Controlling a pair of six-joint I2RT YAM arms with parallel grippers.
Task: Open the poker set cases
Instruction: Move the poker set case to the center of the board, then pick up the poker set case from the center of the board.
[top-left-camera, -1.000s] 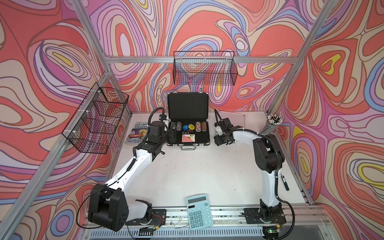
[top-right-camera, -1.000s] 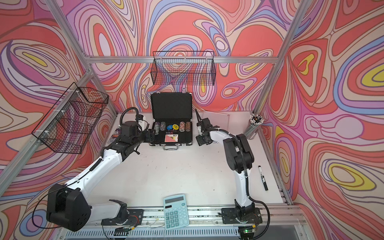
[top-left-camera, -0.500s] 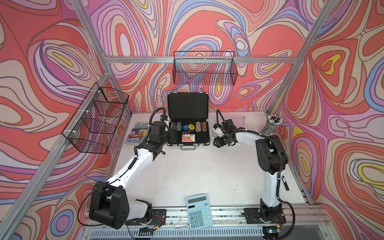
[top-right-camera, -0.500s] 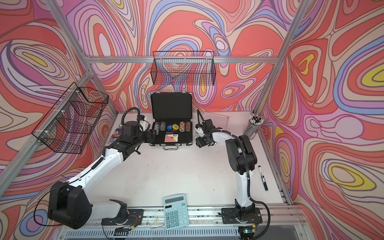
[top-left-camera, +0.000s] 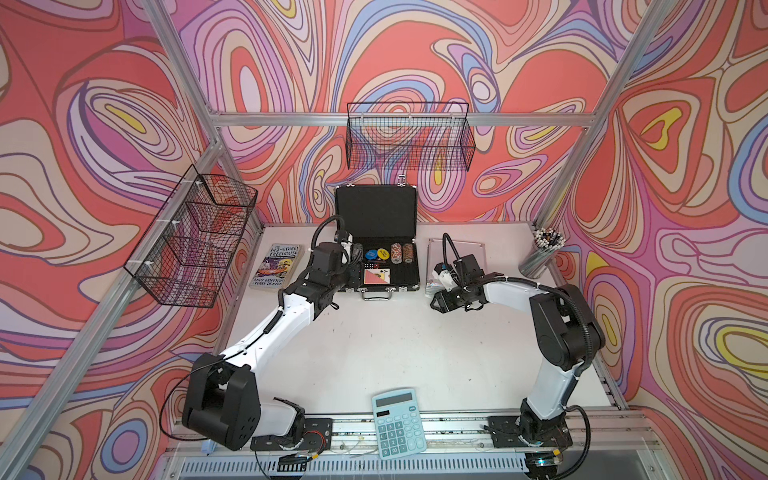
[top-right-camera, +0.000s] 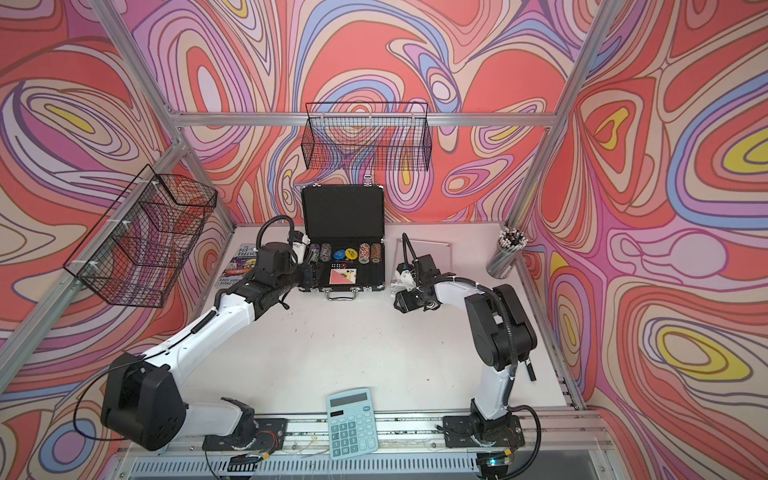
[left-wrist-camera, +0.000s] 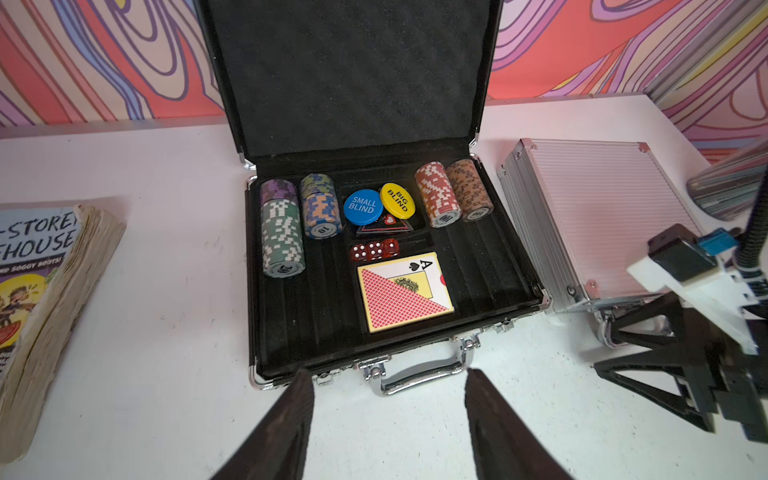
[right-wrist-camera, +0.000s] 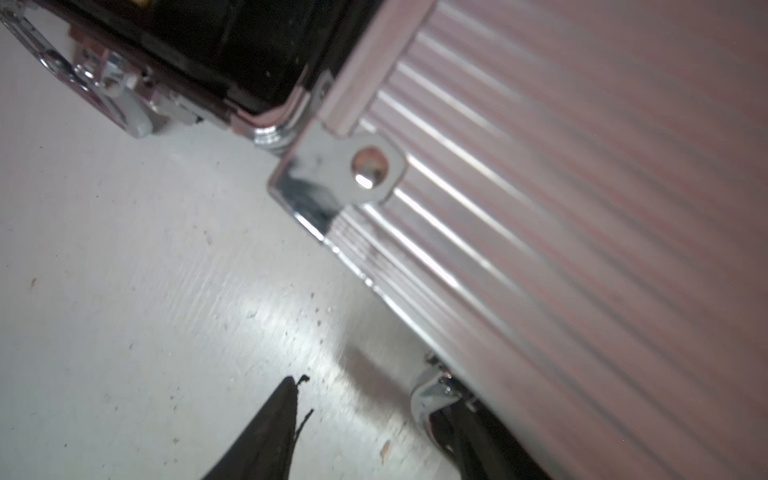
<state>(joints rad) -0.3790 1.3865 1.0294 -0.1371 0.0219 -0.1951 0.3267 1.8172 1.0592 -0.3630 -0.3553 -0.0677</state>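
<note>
Working at the front edge of the silver case (left-wrist-camera: 594, 216), the right gripper (right-wrist-camera: 365, 390) has its fingers apart, with only bare table (top-left-camera: 395, 353) between them and nothing clamped. One finger is close to a chrome fitting (right-wrist-camera: 428, 392) under that edge. The wrist view is blurred, so I cannot say whether it is a latch or the end of a handle, nor whether the finger touches it.

The silver case lies closed and flat, just beside the right side of the black case (top-left-camera: 376, 239), at the back of the table. The black case is already open and its lid (top-left-camera: 376, 212) stands upright. The left gripper (left-wrist-camera: 387, 374) hovers in front of the black case's handle (left-wrist-camera: 419, 370), fingers apart and empty.

Several things could go wrong, in my judgement. The fitting is small and smooth, so a finger may slip off it. The silver case looks light, and a push there may slide it backwards or against the black case. Such a knock could bring the upright lid down. If only one latch is released, lifting may raise the whole case.

Readable writing: a blue button (left-wrist-camera: 363, 204) says "SMALL BLIND" and a yellow button (left-wrist-camera: 397, 200) says "BIG BLIND". One chip stack (left-wrist-camera: 322, 228) shows "10", and another shows "100". The playing card (left-wrist-camera: 405, 291) shows "A" with a spade. The book (top-left-camera: 276, 266) reads "TREEHOUSE" and "TERRY DENTON".
</note>
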